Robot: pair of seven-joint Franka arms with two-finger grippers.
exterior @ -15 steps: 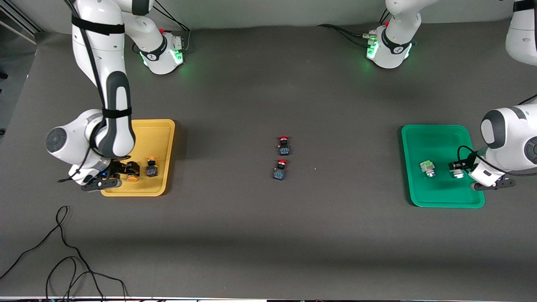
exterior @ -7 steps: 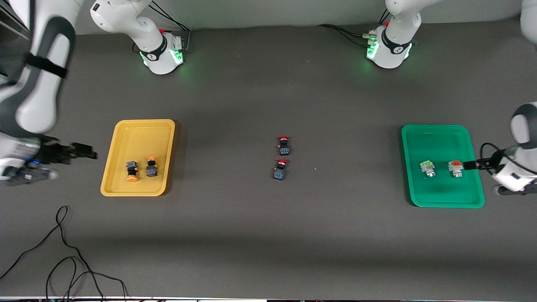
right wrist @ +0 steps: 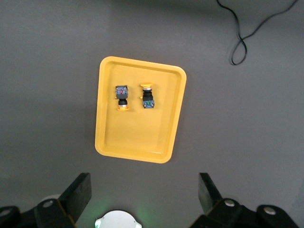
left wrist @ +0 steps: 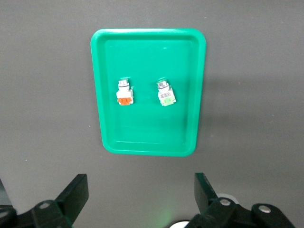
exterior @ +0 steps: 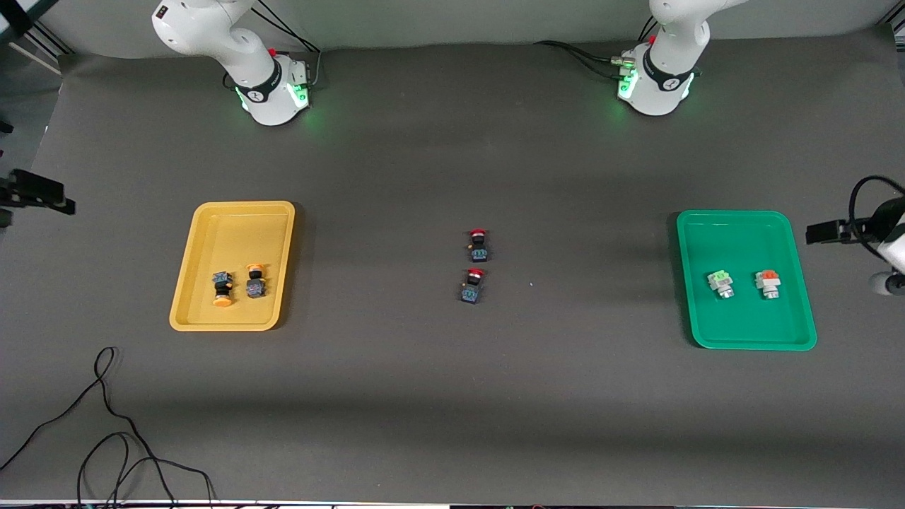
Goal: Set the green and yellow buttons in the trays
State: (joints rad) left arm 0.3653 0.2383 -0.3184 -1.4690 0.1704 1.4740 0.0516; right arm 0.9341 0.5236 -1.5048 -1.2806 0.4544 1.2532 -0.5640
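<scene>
From the front, the yellow tray (exterior: 233, 265) at the right arm's end of the table holds two yellow-capped buttons (exterior: 238, 285) lying side by side, the green tray (exterior: 744, 279) at the left arm's end holds a green-capped button (exterior: 720, 283) and an orange-capped button (exterior: 767, 283), and two red buttons (exterior: 476, 266) lie on the table between the trays; so the sorting looks finished, nothing left but those two. In the left wrist view the left gripper (left wrist: 140, 194) hangs high over the mat beside the green tray (left wrist: 148, 90), jaws wide apart and empty. In the right wrist view the right gripper (right wrist: 145, 194) hangs over the mat beside the yellow tray (right wrist: 139, 109), spread and empty too.

Two orange-capped buttons (exterior: 239, 285) sit in a yellow tray (exterior: 212, 322). A green-capped button (exterior: 720, 283) and an orange-capped button (exterior: 767, 283), both white-bodied, lie in a green tray (exterior: 742, 339). Two red-capped buttons (exterior: 475, 265) rest on grey matting (exterior: 452, 396).
</scene>
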